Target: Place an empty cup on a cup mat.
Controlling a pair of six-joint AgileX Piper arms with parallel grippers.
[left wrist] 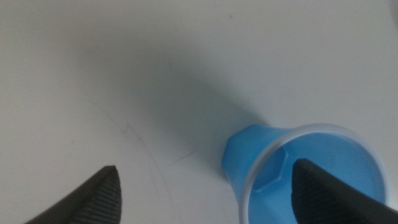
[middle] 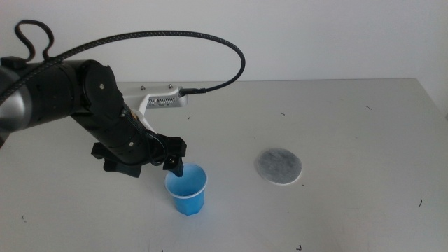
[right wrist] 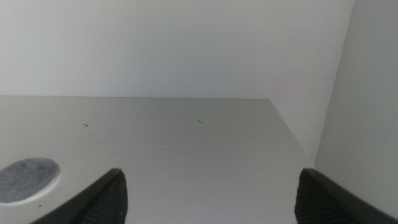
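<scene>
Left tool (middle: 173,162) down at the cup (middle: 187,190), jaws spread wide, nothing gripped; 1 jaw over the cup's open mouth on the side toward the arm, the other outside the wall, as the left wrist view shows it, so placed, by the look of it, to pinch the rim wall between them on closing. Cup (left wrist: 305,174) upright on the bench (middle: 350,112), mouth up, nothing visible inside, near the front middle of the bench in the middle view. Cup mat (middle: 279,166) flat on the bench, well apart from the cup, off toward the right arm's side and a little further back, bare on top and ready to receive. Rim grip rather than a grasp around the body: probably chosen because the tapered, faceted sides would slip upward out of a side pinch, and because a hold at the lip leaves the base free to set down flat on the disc. Right tool (right wrist: 208,186) waiting off to the side, out of the middle view, jaws apart and holding nothing, the cup mat (right wrist: 26,179) just visible at the edge of its wrist camera. Grasp not yet made; lift, carry across and centring over the mat all to come. Risk to watch: tipping the light cup while closing.
</scene>
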